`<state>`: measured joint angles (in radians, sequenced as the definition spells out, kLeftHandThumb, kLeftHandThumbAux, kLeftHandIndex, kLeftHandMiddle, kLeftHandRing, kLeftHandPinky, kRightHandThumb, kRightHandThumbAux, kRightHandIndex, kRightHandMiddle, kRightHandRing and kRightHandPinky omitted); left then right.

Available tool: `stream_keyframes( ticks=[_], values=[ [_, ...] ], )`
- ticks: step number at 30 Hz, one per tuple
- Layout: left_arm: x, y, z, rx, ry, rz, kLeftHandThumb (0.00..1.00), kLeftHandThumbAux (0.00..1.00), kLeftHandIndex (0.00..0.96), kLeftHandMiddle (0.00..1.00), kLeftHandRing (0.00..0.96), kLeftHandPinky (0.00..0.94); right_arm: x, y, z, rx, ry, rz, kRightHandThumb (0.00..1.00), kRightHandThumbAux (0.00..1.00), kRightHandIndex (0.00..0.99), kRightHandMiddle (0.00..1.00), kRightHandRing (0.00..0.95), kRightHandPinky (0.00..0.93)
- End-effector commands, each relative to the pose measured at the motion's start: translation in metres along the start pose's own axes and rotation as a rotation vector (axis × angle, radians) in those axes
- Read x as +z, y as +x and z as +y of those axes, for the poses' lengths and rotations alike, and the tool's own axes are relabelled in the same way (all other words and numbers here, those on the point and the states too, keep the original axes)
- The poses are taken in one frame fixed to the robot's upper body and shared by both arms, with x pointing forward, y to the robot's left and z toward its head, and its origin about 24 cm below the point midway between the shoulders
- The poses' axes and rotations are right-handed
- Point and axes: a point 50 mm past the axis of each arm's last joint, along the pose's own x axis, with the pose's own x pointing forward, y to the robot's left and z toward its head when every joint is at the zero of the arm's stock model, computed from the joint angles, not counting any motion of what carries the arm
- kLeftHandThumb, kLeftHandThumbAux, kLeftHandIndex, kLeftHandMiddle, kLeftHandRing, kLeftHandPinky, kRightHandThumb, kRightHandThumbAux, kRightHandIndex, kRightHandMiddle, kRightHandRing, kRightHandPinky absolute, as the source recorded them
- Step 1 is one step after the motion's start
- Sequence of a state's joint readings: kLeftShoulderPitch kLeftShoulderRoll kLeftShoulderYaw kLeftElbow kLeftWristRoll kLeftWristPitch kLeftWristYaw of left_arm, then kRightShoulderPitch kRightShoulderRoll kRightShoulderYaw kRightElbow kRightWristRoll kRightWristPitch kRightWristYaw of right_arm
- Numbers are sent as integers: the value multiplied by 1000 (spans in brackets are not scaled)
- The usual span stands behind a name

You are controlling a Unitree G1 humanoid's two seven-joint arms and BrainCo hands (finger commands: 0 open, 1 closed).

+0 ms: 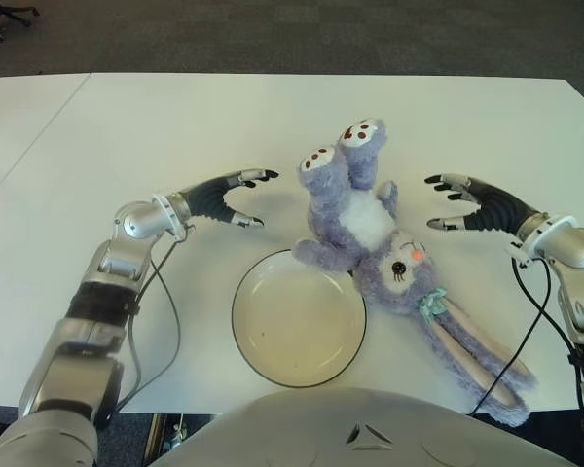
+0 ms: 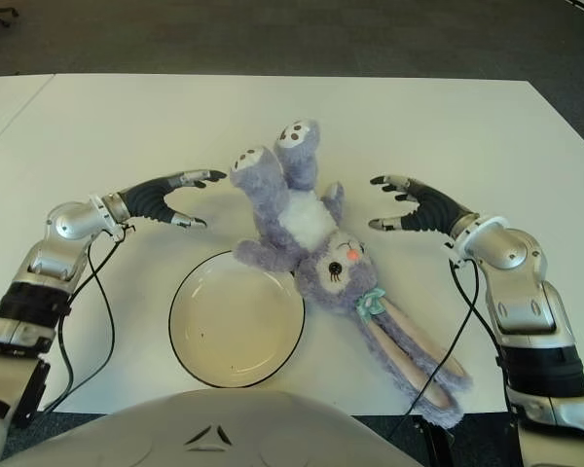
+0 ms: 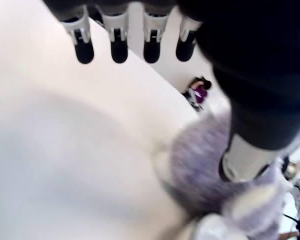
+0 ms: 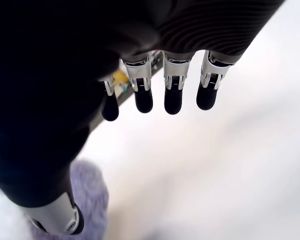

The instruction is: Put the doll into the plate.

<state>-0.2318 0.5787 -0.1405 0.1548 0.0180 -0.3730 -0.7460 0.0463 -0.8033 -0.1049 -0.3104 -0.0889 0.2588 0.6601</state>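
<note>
Nearest the robot: one plate (image 1: 299, 318), round, cream with a dark rim, nothing in it, on the white table (image 1: 127, 126).

Just beyond and to the plate's right: one doll (image 1: 375, 243), a purple plush rabbit on its back. Its long axis runs diagonally: ears trail toward the near right table edge, feet point to the far side. One plush arm touches or slightly overlaps the plate's far-right rim; the rest of the body lies on the table, outside the plate.

Either side of the torso: two hands, both level with the doll's middle.
- left hand (image 1: 229, 197): fingers spread and lightly curved, holding nothing, tips pointing at the doll's legs, a gap between.
- right hand (image 1: 467, 202): likewise spread wide, empty, just beside the doll's arm.

Judgement: the hands bracket the doll across its short axis; the left looks slightly nearer. Plate lies near-left of the body, so the carry would be short.
</note>
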Motion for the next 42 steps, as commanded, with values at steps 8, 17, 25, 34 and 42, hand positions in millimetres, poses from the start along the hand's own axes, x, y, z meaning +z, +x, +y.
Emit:
stream_keyframes(
  ticks=[8, 17, 25, 34, 42],
  values=[
    [28, -2, -14, -110, -81, -55, 213, 623, 0, 0, 0, 20, 7, -17, 15, 185, -49, 82, 133, 636, 0, 0, 0, 27],
    [44, -2, -11, -143, -107, -104, 224, 530, 0, 0, 0, 0, 11, -24, 21, 277, -78, 118, 104, 542, 0, 0, 0, 0],
    [47, 0, -12, -211, -83, -129, 192, 468, 0, 0, 0, 0, 13, -27, 26, 305, -137, 123, 68, 471, 0, 0, 0, 0],
    [48, -1, -14, -276, -74, -115, 183, 451, 0, 0, 0, 0, 11, -28, 26, 304, -154, 142, 82, 475, 0, 0, 0, 0],
    [49, 0, -11, -258, -46, -119, 195, 451, 0, 0, 0, 0, 7, -28, 25, 303, -195, 143, 94, 507, 0, 0, 1, 7]
  ],
)
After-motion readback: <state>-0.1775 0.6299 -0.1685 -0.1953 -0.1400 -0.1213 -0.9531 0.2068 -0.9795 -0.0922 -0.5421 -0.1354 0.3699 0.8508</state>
